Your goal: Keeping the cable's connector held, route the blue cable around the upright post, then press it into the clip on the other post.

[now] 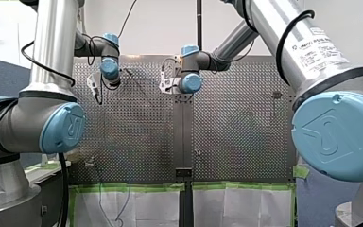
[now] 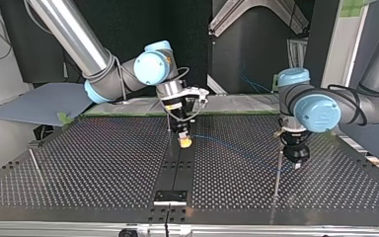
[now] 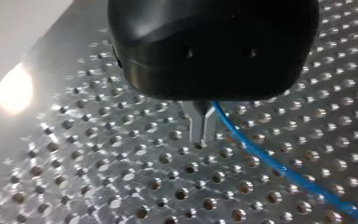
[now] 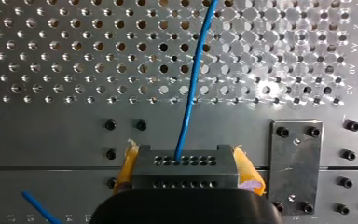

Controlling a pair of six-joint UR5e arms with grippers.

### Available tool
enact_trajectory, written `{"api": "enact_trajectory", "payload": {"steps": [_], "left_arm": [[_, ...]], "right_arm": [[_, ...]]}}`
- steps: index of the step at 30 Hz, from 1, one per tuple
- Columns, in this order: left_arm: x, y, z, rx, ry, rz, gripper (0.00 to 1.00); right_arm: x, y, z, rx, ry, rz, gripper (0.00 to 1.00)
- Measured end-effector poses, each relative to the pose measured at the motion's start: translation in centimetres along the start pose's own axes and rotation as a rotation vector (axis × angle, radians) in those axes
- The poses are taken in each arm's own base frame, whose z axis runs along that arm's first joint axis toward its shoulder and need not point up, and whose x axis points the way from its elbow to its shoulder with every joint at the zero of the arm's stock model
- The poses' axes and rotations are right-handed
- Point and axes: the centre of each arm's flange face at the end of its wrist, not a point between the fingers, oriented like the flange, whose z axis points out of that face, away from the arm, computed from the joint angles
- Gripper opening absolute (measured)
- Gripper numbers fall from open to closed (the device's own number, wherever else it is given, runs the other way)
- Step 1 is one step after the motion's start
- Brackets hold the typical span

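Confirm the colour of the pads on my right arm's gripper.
Yellow pads, best in the right wrist view, clamping the grey perforated metal connector block.

Blue cable (image 2: 237, 151) from my right gripper (image 2: 184, 142) to my left gripper (image 2: 296, 165) bars the middle, post (image 2: 278, 173) just beside the latter, table (image 2: 103, 163) at top view's left open.

Stretching as a thin blue cable (image 4: 188, 107) from a grey connector (image 4: 185, 167) dotted with holes, running nearly straight and ending beside a thin upright post (image 2: 278, 173).
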Motion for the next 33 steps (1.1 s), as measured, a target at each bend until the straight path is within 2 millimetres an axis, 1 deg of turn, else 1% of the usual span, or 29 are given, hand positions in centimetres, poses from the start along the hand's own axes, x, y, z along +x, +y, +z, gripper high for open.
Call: {"api": "enact_trajectory", "payload": {"steps": [1, 2, 3, 4, 5, 6, 8, 14, 17, 21, 23, 29, 33], "left_arm": [[0.1, 0.0, -0.1, -0.002, 0.006, 0.010, 0.45], [0.1, 0.0, -0.2, -0.002, 0.013, 0.020, 0.59], [0.3, -0.1, -0.3, 0.000, 0.022, 0.030, 0.59], [0.3, -0.2, -0.4, 0.004, 0.029, 0.035, 0.76], [0.4, -0.2, -0.4, 0.009, 0.035, 0.038, 0.86], [0.5, -0.3, -0.5, 0.017, 0.042, 0.037, 0.86], [0.6, -0.5, -0.5, 0.033, 0.049, 0.030, 1.00], [1.0, -0.9, -0.2, 0.067, 0.056, -0.022, 1.00], [2.2, -0.8, 0.3, 0.076, 0.080, -0.048, 1.00], [4.1, -0.4, 1.2, 0.074, 0.116, -0.061, 1.00], [4.6, -0.2, 1.5, 0.069, 0.122, -0.066, 1.00], [4.9, 0.2, 2.1, 0.067, 0.116, -0.081, 1.00], [4.9, 0.2, 2.1, 0.070, 0.115, -0.083, 1.00]], "right_arm": [[-0.1, 0.0, 0.0, 0.000, -0.001, 0.000, 0.00], [-0.2, 0.0, 0.0, 0.000, -0.002, 0.000, 0.00], [-0.3, 0.0, 0.0, 0.000, -0.004, 0.000, 0.00], [-0.4, 0.0, 0.1, 0.000, -0.005, 0.000, 0.00], [-0.5, 0.0, 0.1, 0.000, -0.007, -0.001, 0.00], [-0.6, -0.1, 0.1, 0.000, -0.009, -0.001, 0.00], [-0.8, 0.0, 0.1, -0.001, -0.012, -0.002, 0.00], [-2.2, 0.0, 0.0, -0.003, -0.034, -0.006, 0.00], [-3.3, 0.0, -0.1, -0.007, -0.050, -0.009, 0.00], [-5.2, -0.1, 0.0, -0.008, -0.079, -0.015, 0.00], [-6.1, 0.0, -0.1, -0.014, -0.092, -0.017, 0.00], [-9.0, 0.2, -0.4, -0.036, -0.114, -0.019, 0.00], [-11.2, 0.4, -0.6, -0.047, -0.142, -0.024, 0.00]]}}
